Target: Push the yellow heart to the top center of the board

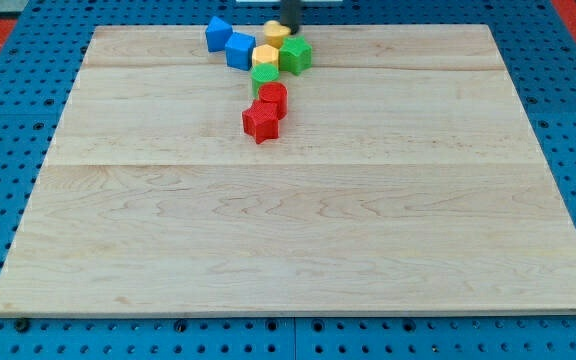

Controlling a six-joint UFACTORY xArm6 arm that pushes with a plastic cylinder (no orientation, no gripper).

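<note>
My tip (290, 26) sits at the view's top centre, just above a blurred yellow block (276, 34), likely the yellow heart. It already lies near the top edge of the board (288, 250), beside the green block (295, 56) and another yellow block (265, 56). Little seems left. There is no pincer, only the rod

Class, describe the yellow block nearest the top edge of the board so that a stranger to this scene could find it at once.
Start at the wooden board and go to the block cluster at its top centre. The yellow block is the cluster's topmost piece, just under my tip, with the green block to its lower right. A second yellow block sits below it; ours is the blurred one touching the dark rod.
</note>
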